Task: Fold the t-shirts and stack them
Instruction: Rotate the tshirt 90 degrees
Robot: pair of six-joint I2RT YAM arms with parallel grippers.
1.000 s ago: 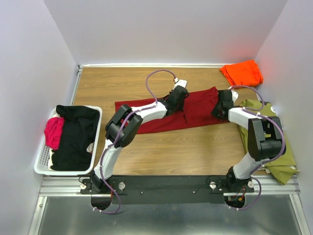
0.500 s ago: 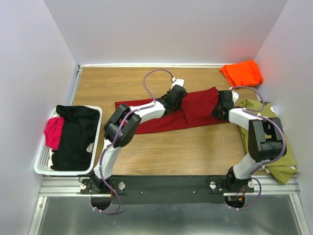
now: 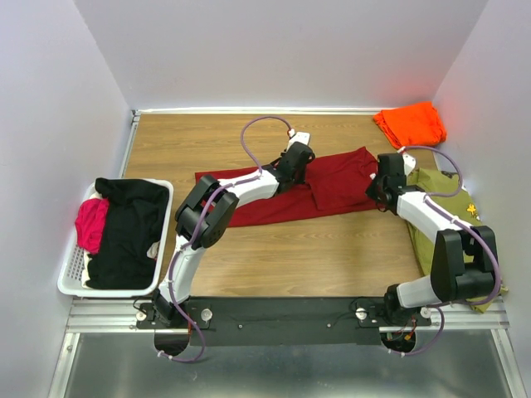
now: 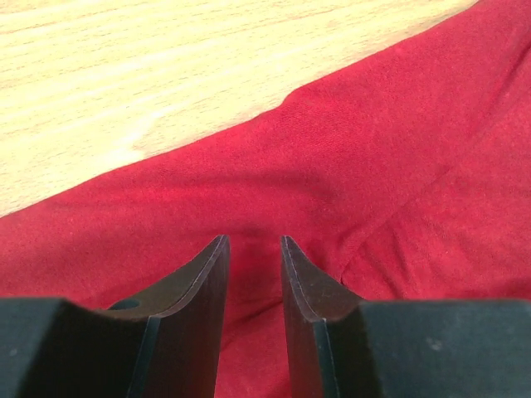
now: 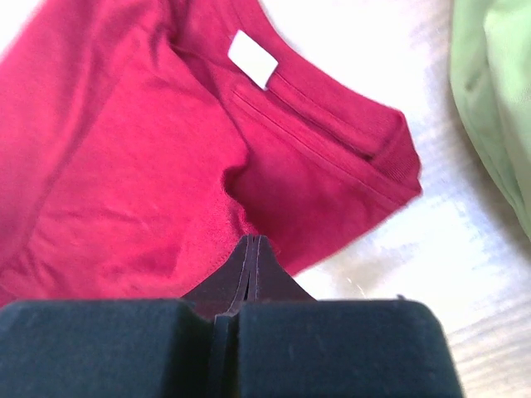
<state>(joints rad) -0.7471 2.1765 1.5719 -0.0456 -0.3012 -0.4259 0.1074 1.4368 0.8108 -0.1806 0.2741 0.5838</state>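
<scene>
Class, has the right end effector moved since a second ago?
Yes, slightly: the right end effector has shifted rightward, toward the green shirt.

left pincer (image 4: 251, 242) parted; right pincer (image 5: 251, 240) closed.

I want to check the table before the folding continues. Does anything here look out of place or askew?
Yes, two things. The olive green garment lies rumpled at the right side of the table, partly under the right arm. The dark red t-shirt lies slanted and creased, not squared.
</scene>
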